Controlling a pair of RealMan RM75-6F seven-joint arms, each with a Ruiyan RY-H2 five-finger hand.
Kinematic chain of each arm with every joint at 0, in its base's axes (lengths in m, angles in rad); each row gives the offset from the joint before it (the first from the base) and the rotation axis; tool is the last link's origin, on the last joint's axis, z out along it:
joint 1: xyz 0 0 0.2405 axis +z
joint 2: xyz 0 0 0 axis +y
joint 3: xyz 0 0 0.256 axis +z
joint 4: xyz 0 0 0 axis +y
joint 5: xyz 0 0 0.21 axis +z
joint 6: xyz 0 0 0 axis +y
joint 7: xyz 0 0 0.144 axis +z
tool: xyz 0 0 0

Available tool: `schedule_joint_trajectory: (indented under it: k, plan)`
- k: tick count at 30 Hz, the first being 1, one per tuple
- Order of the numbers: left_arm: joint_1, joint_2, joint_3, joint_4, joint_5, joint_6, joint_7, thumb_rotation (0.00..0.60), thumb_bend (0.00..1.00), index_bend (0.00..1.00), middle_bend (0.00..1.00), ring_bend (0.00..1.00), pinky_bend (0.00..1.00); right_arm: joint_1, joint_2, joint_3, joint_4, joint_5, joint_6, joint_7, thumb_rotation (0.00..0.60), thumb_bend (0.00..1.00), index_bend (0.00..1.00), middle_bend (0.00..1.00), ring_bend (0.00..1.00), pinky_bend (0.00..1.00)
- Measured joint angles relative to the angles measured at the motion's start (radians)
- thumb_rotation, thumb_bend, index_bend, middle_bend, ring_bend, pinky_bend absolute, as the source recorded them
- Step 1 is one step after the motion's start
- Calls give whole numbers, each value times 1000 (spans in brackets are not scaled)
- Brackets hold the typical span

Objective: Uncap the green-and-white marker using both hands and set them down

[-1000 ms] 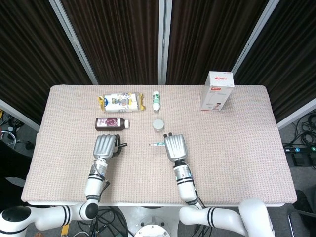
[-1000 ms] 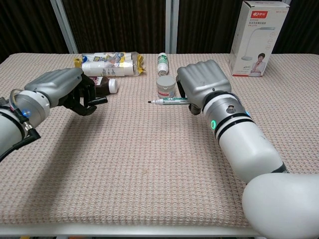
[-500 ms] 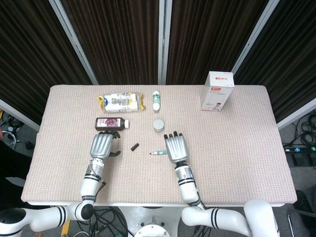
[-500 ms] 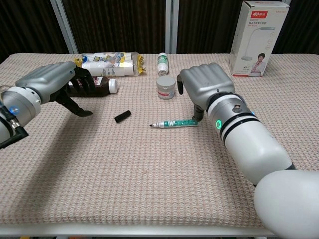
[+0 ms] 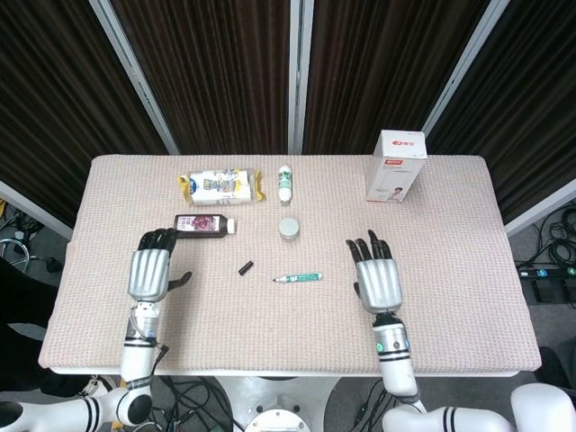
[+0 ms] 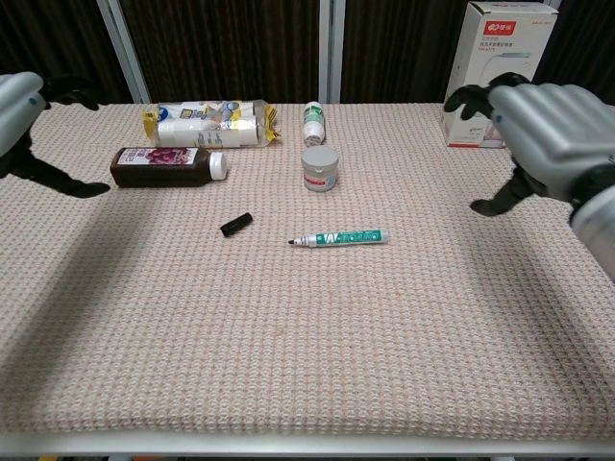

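Uncapped green-and-white marker (image 6: 338,237) lying mid-table, black cap (image 6: 235,224) apart toward the left edge. Left hand (image 5: 151,270) and right hand (image 5: 378,278) both empty, fingers spread, flanking them above the cloth.

Lab test bench (black curtains (image 5: 216,72), cloth-covered table (image 5: 450,297)).

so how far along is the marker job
It looks finished. The cap is off and lies on the table, apart from the marker, whose tip is bare. Nothing is in hand: the left hand and right hand are open, out to either side, touching neither piece. Nothing seems left.
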Motion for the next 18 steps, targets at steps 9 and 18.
schedule_joint_trajectory:
  k: [9,18]
  plan:
    - [168,22,107,-23,99,168,-31,600,96,205,189,152,159,-212,52,-152,-30,-141,179,171,600,15,74,100,0,45]
    - [315,72,193,-46,146,243,-63,600,96,205,190,152,158,-331,62,-198,26,-201,218,290,600,15,74,96,0,33]
